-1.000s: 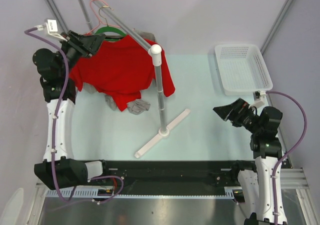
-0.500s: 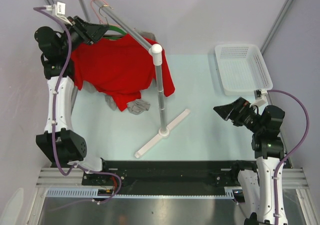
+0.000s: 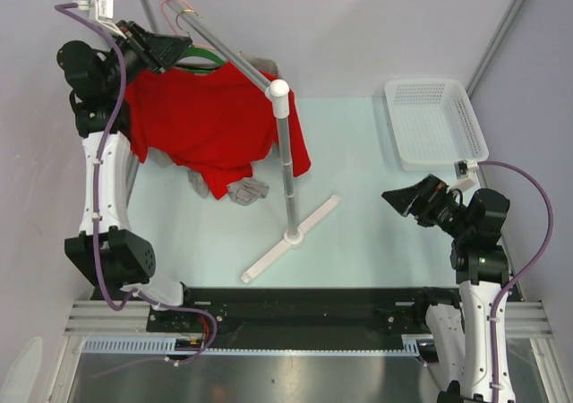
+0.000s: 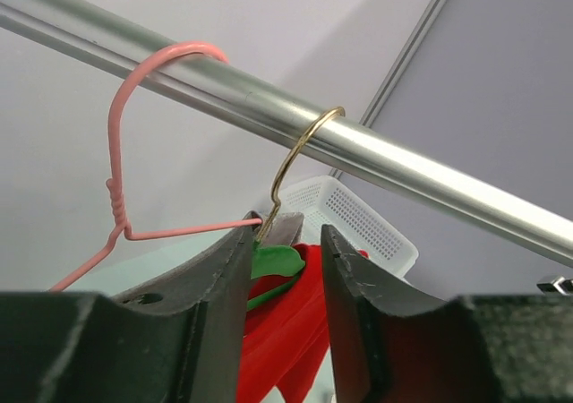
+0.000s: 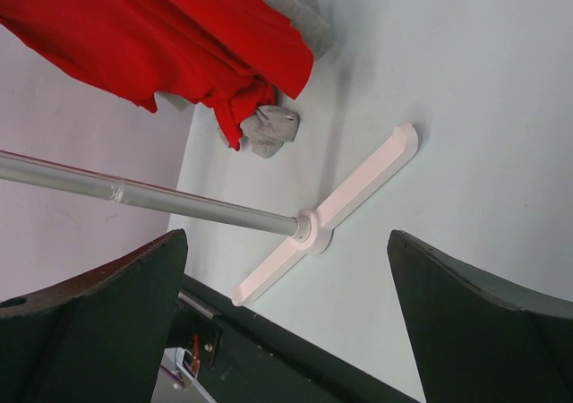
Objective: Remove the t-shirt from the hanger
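Hanging over pale-green tbl (image 3: 358,152) — red t-shirt (image 3: 206,116); grey walls (image 3: 358,27).

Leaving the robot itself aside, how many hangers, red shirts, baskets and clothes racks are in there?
Hangers: 2, the pink hanger and the green hanger
Red t-shirt: 1
White basket: 1
Clothes rack: 1
Total: 5
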Available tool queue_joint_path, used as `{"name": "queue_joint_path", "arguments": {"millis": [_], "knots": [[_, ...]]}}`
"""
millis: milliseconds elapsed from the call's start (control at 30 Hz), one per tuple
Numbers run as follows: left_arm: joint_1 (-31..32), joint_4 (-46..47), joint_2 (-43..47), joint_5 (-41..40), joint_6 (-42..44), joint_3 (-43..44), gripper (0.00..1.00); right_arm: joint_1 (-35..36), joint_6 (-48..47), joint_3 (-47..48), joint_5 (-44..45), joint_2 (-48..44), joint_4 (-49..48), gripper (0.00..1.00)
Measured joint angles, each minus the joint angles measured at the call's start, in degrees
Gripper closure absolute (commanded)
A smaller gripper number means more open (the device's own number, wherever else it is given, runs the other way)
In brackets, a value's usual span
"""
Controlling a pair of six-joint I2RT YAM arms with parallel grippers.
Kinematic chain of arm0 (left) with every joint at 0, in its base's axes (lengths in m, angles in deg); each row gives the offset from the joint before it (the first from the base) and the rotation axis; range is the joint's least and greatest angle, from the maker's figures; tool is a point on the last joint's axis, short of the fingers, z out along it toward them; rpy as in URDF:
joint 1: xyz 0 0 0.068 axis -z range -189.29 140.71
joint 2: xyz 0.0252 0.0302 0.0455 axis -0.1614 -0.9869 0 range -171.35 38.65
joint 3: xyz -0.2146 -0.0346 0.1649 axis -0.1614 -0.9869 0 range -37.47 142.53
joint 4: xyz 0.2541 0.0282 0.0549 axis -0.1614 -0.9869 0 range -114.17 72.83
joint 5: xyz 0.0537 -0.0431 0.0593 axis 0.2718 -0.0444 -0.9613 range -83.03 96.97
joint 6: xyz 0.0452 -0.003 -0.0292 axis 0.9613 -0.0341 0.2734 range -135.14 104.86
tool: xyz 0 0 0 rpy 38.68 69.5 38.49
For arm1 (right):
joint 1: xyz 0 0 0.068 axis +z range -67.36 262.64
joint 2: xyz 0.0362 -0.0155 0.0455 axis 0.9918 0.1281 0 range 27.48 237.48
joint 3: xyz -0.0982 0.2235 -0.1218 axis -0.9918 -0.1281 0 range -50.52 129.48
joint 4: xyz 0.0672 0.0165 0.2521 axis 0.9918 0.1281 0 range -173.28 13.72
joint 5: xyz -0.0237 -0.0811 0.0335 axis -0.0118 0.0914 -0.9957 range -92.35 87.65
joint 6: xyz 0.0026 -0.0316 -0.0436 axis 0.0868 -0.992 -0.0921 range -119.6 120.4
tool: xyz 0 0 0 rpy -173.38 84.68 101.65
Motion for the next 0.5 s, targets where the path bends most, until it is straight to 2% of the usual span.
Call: {"name": "queue_joint_path", "arguments": {"millis": [167,500], "knots": [[-0.07,0.61,-1.60,0.09,-1.05,0.52,0.65,0.00,0.26,0.00,-0.04,-0.11,-0.02,0.00],[-0.11,7.10,-5.90,1.60,-8.00,1.16,0.65,0.00,0.52,0.66,-0.07,-0.28,-0.04,0.00]]}}
